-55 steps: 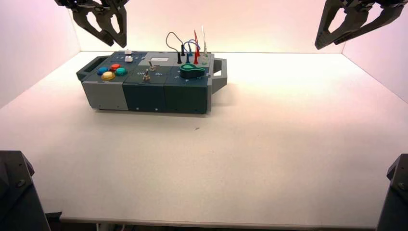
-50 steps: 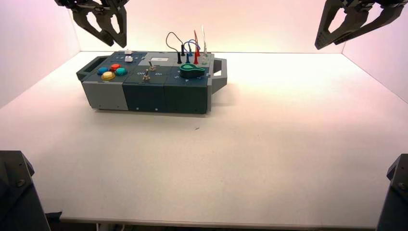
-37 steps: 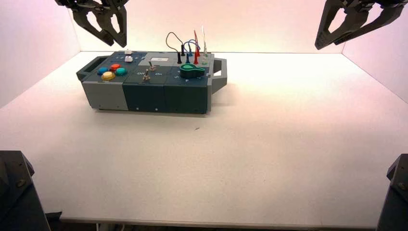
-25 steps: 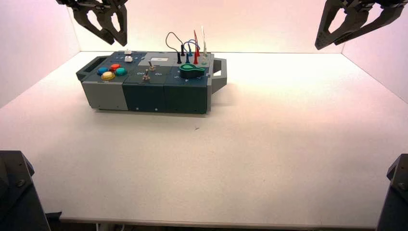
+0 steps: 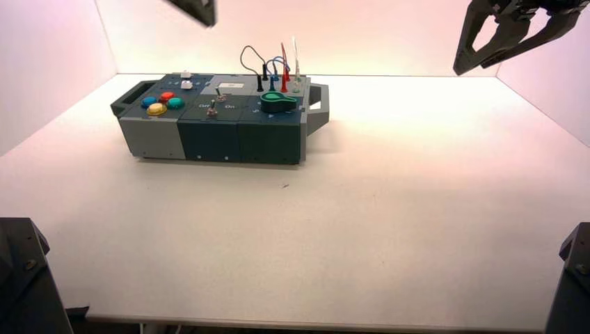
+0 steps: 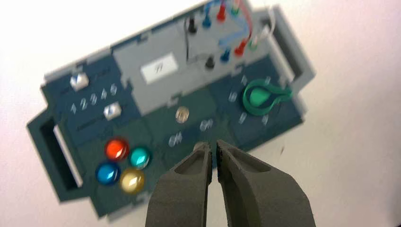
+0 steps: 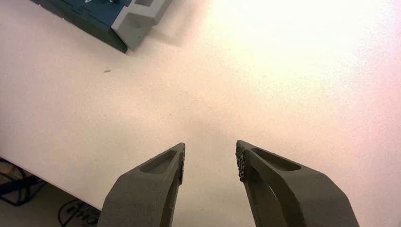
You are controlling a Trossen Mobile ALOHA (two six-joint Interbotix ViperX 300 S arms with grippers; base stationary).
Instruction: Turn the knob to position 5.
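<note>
The dark green knob (image 5: 278,104) sits on the right end of the box (image 5: 209,139), in front of the wires. In the left wrist view the knob (image 6: 259,97) shows its teardrop tab pointing towards the box's near handle end. My left gripper (image 6: 213,144) hangs high above the box, fingers together with only a thin slit, holding nothing. Only a dark part of it (image 5: 198,8) shows at the top edge of the high view. My right gripper (image 5: 479,64) is open and empty, raised at the far right, well away from the box.
On the box are red, teal, blue and yellow push buttons (image 6: 122,161), two metal toggle switches (image 5: 216,101), two white sliders (image 6: 112,111) and coloured plug wires (image 5: 278,66). The right wrist view shows the white table (image 7: 265,80) and the box's grey handle corner (image 7: 137,23).
My left gripper has risen and moved right, almost out of the high view, and its fingers have closed. My right gripper has stayed nearly still.
</note>
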